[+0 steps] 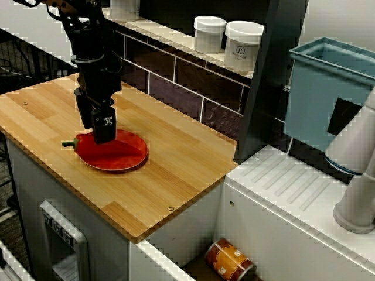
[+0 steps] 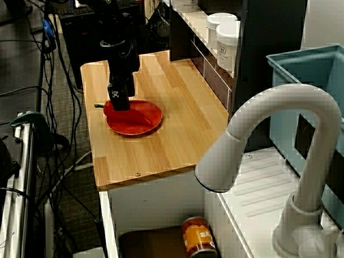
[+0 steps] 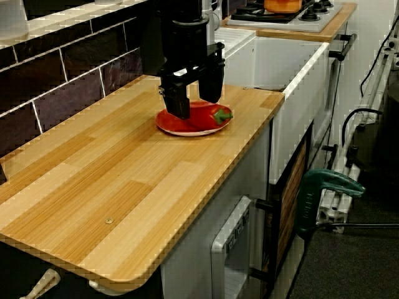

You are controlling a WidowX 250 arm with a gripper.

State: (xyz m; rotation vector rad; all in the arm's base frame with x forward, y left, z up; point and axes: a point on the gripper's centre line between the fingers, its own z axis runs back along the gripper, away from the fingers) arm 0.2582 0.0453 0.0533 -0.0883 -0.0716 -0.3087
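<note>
- We take the red plate (image 1: 126, 157) as our landmark. It lies flat on the wooden counter (image 1: 176, 170), the largest thing here, and sits nearer the counter's front edge than the tiled wall.
- The blue bin (image 1: 316, 99) stands well apart from the plate, beyond the counter's end and past a dark upright post.
- The white faucet (image 2: 269, 140) also rises well apart from the plate, over the ribbed white drainer on the bin's side.
- The black gripper (image 1: 95, 132) hangs straight down over the side of the plate farthest from the bin. In the view along the counter we see its 2 fingers (image 3: 177, 103) spread wide, 1 on each side of the pepper, with the tips low near the plate. We cannot tell whether the pads touch the pepper.
- 2 white jars (image 1: 209, 34) sit side by side on the wall ledge, above and behind the plate and well apart from it.
- The orange can (image 1: 229, 259) lies on its side below counter level, in the gap between counter and drainer, well apart from the plate.
- The red pepper (image 1: 82, 142) lies on the plate under the gripper. Its green stem pokes out past the plate's rim, away from the bin.
</note>
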